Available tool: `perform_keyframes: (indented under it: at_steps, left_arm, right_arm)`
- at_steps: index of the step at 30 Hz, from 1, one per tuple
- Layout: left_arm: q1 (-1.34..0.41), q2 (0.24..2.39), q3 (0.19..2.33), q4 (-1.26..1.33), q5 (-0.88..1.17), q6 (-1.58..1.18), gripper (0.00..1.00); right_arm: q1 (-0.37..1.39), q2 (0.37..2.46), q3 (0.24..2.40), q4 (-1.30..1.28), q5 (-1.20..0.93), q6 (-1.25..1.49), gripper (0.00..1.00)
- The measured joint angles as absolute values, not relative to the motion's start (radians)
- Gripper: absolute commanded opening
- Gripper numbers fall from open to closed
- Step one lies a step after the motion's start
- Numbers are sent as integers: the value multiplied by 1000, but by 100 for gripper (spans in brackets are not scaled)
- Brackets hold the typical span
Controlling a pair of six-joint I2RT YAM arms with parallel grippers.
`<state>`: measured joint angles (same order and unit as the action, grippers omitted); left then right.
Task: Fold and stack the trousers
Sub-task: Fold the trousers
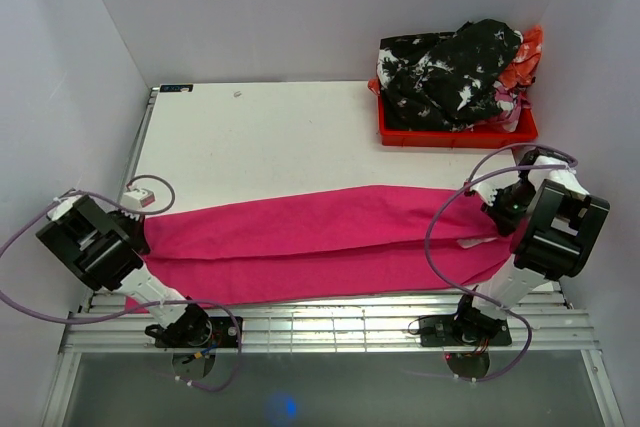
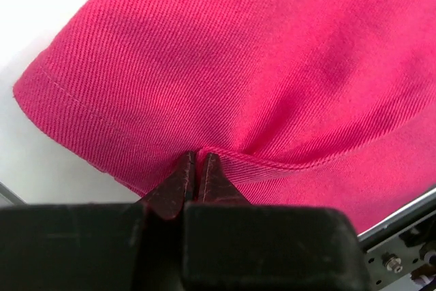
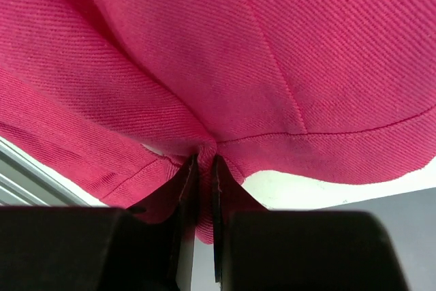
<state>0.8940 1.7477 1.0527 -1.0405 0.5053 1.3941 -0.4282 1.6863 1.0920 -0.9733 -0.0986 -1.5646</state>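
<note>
Trousers clamped by left gripper and right gripper — pinched edges hidden.

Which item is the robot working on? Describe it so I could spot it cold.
On the white table, look along its near edge. The trousers stretch there as one long band, the left gripper and right gripper each shut on an end. They are plain magenta, unlike the black-and-white printed clothes heaped in the red crate at the far right corner.

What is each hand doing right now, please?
Left hand: closed on the trousers.
Right hand: closed on the trousers too.
</note>
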Motion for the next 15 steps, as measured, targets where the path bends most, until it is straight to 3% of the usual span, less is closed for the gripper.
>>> perform_keyframes:
  at_steps: [6, 15]
  left_arm:
    - [675, 1802, 1147, -933, 440, 1135, 0]
    - [468, 2132, 1637, -831, 508, 857, 0]
  right_arm:
    - [-427, 1707, 1134, -968, -55, -1482, 8]
    - [-419, 1769, 1273, -979, -74, -1403, 8]
